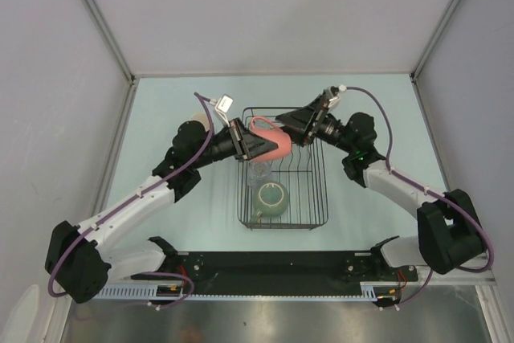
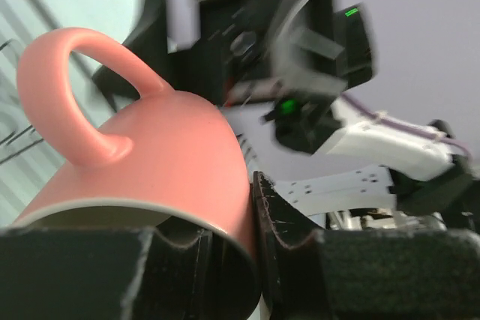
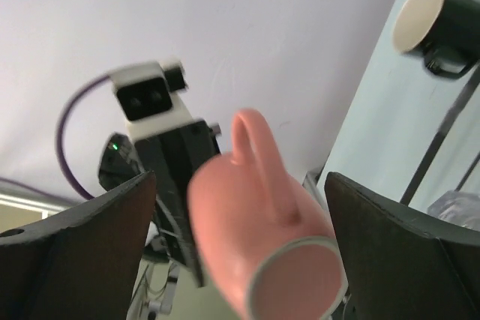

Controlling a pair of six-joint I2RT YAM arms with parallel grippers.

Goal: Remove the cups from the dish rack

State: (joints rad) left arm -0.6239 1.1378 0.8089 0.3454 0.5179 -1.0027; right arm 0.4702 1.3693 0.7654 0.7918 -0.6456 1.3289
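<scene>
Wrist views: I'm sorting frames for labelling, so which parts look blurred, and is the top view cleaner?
Left wrist: the pink mug is fairly crisp, while the right arm behind it is smeared by blur. Right wrist: the mug looks soft, and the dark cup at top right is blurred too. Top external: sharp and evenly lit, with only faint shadows on the table.

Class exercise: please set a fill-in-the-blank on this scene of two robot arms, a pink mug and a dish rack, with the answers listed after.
1. The left end effector is shut on the pink mug at its ____.
2. The right end effector is ____, its fingers on either side of that mug without gripping it.
3. The second mug, sitting in the rack, is ____ in colour.

Missing words: rim; open; green.
</scene>
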